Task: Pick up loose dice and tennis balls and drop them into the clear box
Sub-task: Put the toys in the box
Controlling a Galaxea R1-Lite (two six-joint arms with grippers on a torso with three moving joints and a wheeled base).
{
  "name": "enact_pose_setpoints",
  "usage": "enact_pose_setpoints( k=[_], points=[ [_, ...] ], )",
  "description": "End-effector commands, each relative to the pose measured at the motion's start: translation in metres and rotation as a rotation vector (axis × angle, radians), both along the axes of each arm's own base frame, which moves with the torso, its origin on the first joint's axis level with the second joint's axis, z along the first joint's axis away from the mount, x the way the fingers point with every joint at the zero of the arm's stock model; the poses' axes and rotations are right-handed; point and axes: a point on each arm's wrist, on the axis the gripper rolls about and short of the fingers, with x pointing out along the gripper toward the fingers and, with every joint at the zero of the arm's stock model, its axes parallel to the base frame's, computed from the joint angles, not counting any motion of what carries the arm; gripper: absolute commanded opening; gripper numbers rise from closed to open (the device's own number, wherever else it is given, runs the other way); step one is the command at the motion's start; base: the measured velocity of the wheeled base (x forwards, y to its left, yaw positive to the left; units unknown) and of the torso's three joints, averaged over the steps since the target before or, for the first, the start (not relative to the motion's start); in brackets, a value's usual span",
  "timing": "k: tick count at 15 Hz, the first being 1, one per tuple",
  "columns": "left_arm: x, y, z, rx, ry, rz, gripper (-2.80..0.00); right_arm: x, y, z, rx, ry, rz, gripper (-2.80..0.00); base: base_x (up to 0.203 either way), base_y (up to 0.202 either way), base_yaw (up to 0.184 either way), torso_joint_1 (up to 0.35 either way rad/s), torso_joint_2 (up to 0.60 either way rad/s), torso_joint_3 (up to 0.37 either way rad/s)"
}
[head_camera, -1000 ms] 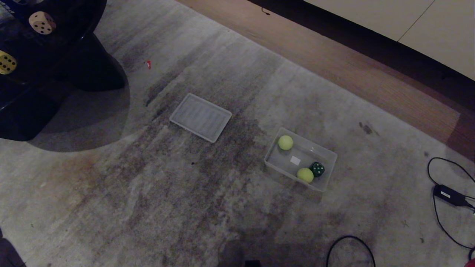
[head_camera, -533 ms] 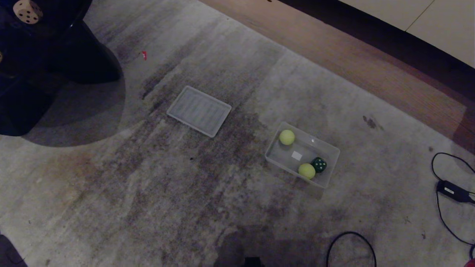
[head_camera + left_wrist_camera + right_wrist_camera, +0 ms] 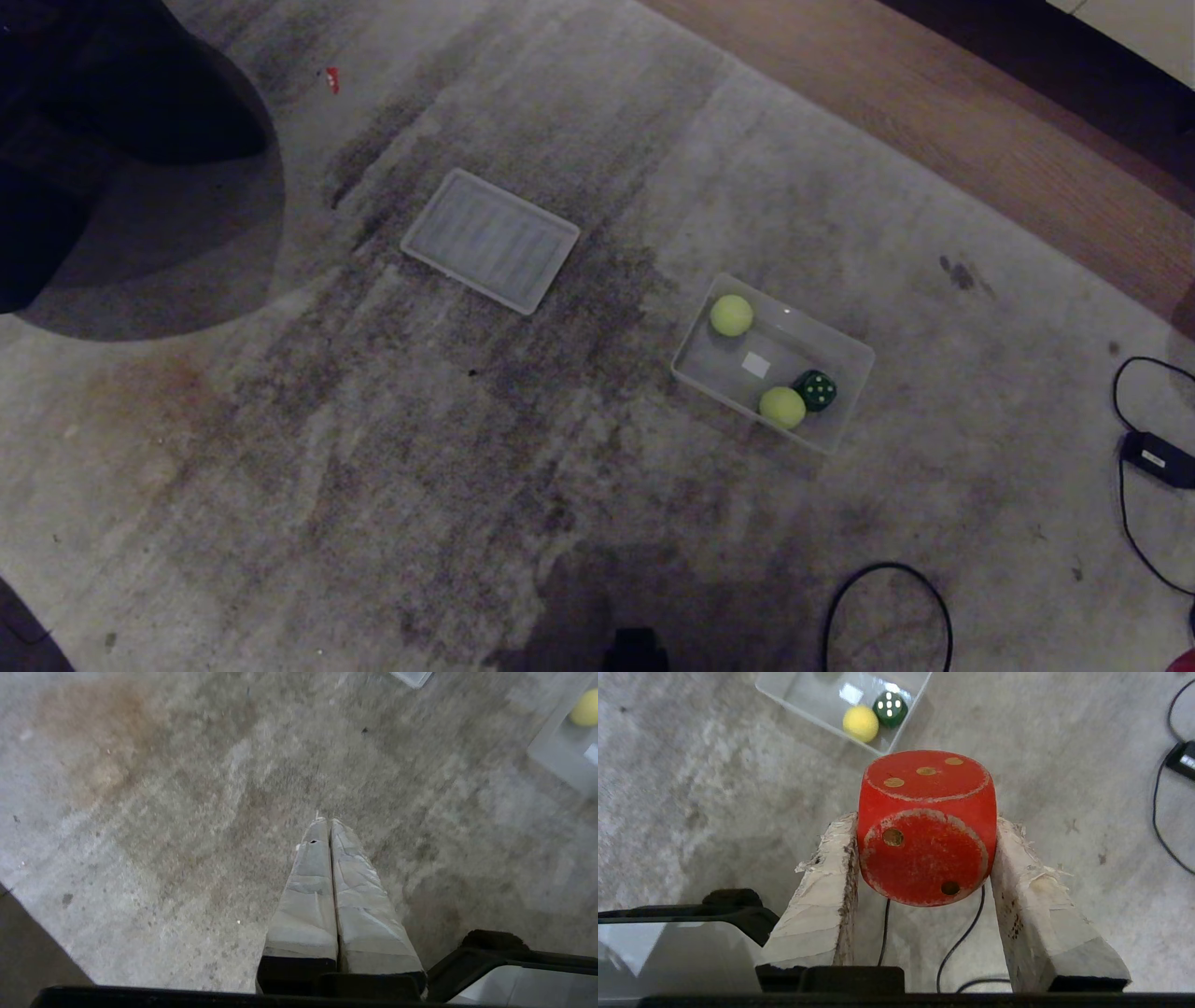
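On the grey carpet point(image 3: 280, 448) the flat lid point(image 3: 489, 240) lies left of the clear box point(image 3: 845, 411), well apart from it. The box holds two tennis balls point(image 3: 731, 315) and a dark green die point(image 3: 815, 389) (touching the nearer ball). The left gripper point(image 3: 325, 822) hangs pressed closed and empty; the right gripper point(image 3: 924, 826) clamps the red die point(image 3: 927, 826) above the carpet.

Head view dim and murky; broad dark shadow on the carpet point(image 3: 392, 420) at upper left, another at bottom centre. Wrist views much brighter, evenly lit. Left wrist view soft, slightly smeared toward its edges. Red die point(image 3: 927, 826) sharp; faint glints on clear box point(image 3: 803, 695)
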Motion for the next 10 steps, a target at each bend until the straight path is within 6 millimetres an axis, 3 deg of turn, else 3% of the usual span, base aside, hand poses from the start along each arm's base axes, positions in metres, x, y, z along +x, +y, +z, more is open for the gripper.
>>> enact_pose_setpoints(
  k=[1, 10],
  points=[
    [0.0002, 0.0000, -0.0004, -0.001, 0.003, -0.001, -2.80, 0.0001, 0.0000, 0.0000, 0.000, 0.002, 0.000, -2.80, 0.000, 0.000, 0.000, 0.000, 0.00, -0.188],
    [0.0002, 0.0000, -0.0004, 0.004, 0.004, -0.001, -2.80, 0.0001, 0.0000, 0.0000, 0.001, 0.002, 0.000, -2.80, 0.000, 0.000, 0.000, 0.002, 0.00, -0.197]
  ],
)
